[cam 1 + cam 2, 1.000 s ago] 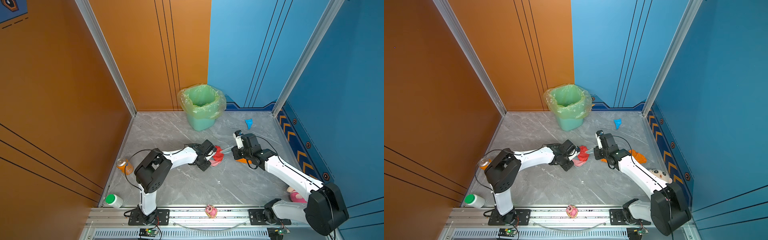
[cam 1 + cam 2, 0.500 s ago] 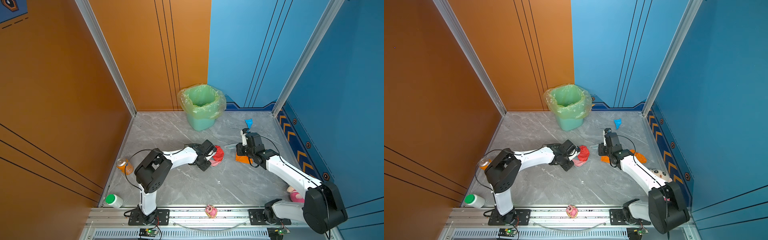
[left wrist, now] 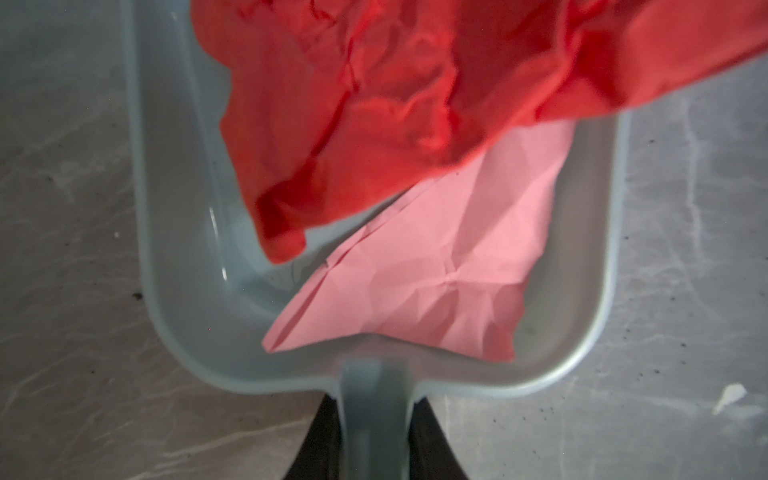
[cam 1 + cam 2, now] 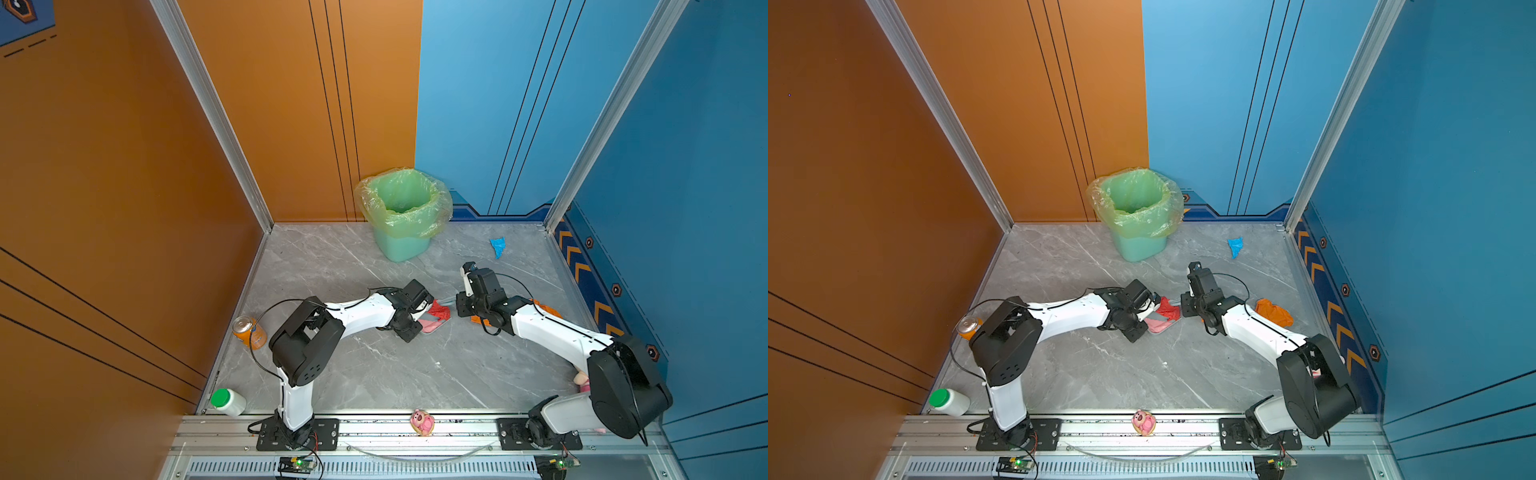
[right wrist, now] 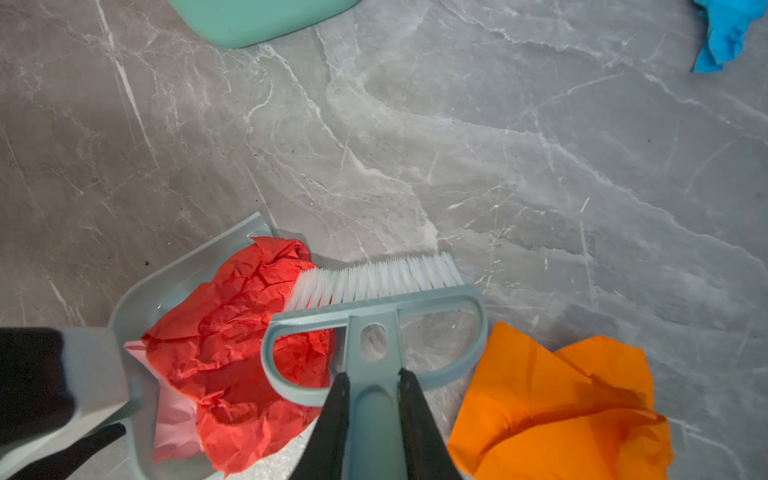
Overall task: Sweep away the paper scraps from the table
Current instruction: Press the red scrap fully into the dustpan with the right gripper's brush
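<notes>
While both arms reach low across the worktop (image 4: 374, 374) toward each other, the left pincer (image 3: 376, 419) pinches the dustpan (image 3: 174, 249) handle and the right pincer (image 5: 372, 386) clamps the brush (image 5: 374, 307) handle. A red scrap (image 5: 232, 345) and a pink scrap (image 3: 436, 270) lie in the pan just ahead of the left pincer; an orange scrap (image 5: 552, 403) sits beside the right pincer, a blue scrap (image 4: 497, 246) well apart by the far wall.

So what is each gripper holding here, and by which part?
The left gripper grips the dustpan by its handle; the right gripper grips the brush by its handle.
</notes>
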Controlling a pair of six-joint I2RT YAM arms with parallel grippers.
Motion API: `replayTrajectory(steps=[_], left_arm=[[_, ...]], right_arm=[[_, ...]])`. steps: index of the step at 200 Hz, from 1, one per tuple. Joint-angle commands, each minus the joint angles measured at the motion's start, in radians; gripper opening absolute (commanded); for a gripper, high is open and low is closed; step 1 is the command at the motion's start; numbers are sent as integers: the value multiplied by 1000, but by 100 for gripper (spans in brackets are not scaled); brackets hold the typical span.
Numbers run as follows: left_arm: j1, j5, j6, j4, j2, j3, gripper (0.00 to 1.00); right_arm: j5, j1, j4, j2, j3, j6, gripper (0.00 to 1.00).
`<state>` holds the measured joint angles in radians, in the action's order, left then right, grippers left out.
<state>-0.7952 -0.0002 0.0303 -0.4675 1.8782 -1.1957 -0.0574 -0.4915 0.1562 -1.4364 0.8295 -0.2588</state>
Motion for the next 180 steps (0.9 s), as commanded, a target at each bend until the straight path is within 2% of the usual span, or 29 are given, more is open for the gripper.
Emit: replayTrajectory(steps=[1,58,92,149,180], left_arm=[[-12,-12,16,-34,47,6,0],[-8,-5,15,-33,29,7,0],[-6,-11,15,-16,24,4,0],[-1,-6,12,-16,39,4,0],[-1,-2,14,-17,36,5,0]], right_arm=[[-42,-25,46,1,28,33,0],[-79,6,11,56,23,28,0],[-40,53,5,90,33,22,0],[-17,47,94,90,28,45,0],[-63,39,147,104,14,60,0]])
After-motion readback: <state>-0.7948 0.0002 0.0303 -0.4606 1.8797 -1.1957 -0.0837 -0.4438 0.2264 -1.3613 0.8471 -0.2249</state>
